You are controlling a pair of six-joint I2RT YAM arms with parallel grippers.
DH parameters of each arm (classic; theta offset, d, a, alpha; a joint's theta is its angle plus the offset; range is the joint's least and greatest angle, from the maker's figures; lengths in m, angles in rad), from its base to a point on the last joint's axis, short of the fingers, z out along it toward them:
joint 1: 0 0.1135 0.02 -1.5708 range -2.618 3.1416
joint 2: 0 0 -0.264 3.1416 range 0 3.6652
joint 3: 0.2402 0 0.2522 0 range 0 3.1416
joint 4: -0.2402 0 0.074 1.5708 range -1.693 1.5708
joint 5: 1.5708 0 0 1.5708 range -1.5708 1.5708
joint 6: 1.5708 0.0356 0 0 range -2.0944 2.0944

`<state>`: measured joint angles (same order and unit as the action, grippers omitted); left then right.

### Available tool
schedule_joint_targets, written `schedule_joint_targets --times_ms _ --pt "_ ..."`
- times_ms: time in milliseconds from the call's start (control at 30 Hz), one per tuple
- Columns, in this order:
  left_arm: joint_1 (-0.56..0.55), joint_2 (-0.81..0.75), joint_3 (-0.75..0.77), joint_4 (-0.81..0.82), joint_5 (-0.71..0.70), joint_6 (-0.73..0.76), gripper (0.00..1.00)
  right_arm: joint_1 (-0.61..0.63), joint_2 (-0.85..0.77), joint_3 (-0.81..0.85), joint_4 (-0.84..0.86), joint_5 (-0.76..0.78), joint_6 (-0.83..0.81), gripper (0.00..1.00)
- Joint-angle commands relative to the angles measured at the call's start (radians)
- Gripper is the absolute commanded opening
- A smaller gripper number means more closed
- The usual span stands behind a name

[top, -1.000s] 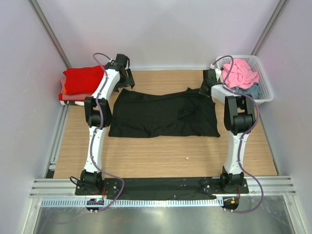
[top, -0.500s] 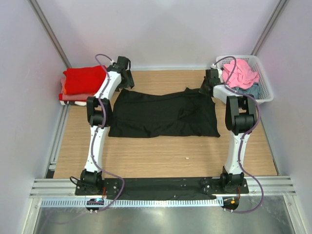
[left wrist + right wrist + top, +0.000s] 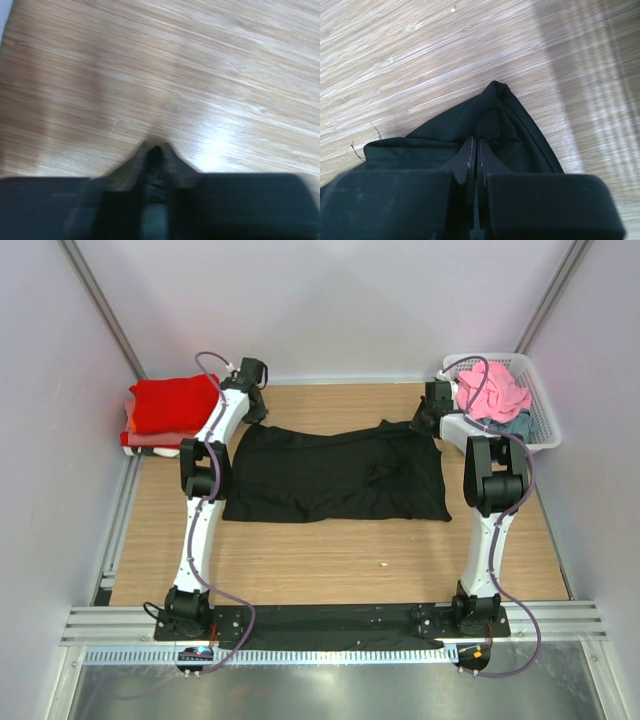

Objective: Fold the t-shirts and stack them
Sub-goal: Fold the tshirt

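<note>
**Right end effector** point(image 3: 475, 146): clenched. In the right wrist view its two fingers meet on a bunched corner of the black cloth t-shirt point(image 3: 496, 120), and the fabric rises into a peak just past the fingertips. A loose thread trails from the hem at the left of that frame. In the overhead view this end effector sits at the upper right corner of the garment, just beside the basket.

**Left end effector** point(image 3: 154, 151): the left wrist view is blurred. The fingers stand close together with a dark strip between them. Whether they are clenched on cloth or only nearly closed cannot be told. Bare wood fills the frame beyond the tips. In the overhead view it sits at the upper left corner of the black cloth t-shirt.

**Task item:** the black cloth t-shirt lies spread across the centre of the light wooden table point(image 3: 330, 560), between the two arms. It is wider than it is deep, with folds towards its right side.

**Surroundings:**
- Upper left of the overhead frame: a folded red cloth t-shirt point(image 3: 170, 403) lies on top of a small stack, with orange and white layers showing beneath it.
- Upper right: a white plastic lattice basket point(image 3: 546, 422) holds a crumpled pink cloth t-shirt point(image 3: 490, 390) above a grey-blue cloth t-shirt point(image 3: 512, 426).
</note>
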<state>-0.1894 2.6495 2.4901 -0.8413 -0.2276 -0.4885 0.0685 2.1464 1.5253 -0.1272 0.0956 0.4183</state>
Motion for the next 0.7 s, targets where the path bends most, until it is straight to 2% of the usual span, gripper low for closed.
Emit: schedule_joint_targets --times_ms 0,67,233,467,667 --pt "0.005 0.003 -0.013 0.033 0.004 0.011 0.11 -0.004 -0.016 0.018 0.041 -0.014 0.008 0.02" --pt "0.005 -0.016 -0.025 0.036 0.001 0.018 0.00 -0.006 -0.007 0.024 0.046 -0.023 0.011 0.01" --pt "0.019 -0.103 -0.065 0.019 -0.013 0.019 0.00 -0.003 0.024 0.088 0.032 -0.129 0.016 0.01" --pt "0.048 -0.256 -0.177 0.013 -0.027 -0.007 0.00 0.005 0.070 0.300 -0.077 -0.178 0.016 0.01" --pt "0.051 -0.347 -0.235 0.025 -0.009 -0.019 0.00 0.017 0.026 0.345 -0.149 -0.166 -0.013 0.01"
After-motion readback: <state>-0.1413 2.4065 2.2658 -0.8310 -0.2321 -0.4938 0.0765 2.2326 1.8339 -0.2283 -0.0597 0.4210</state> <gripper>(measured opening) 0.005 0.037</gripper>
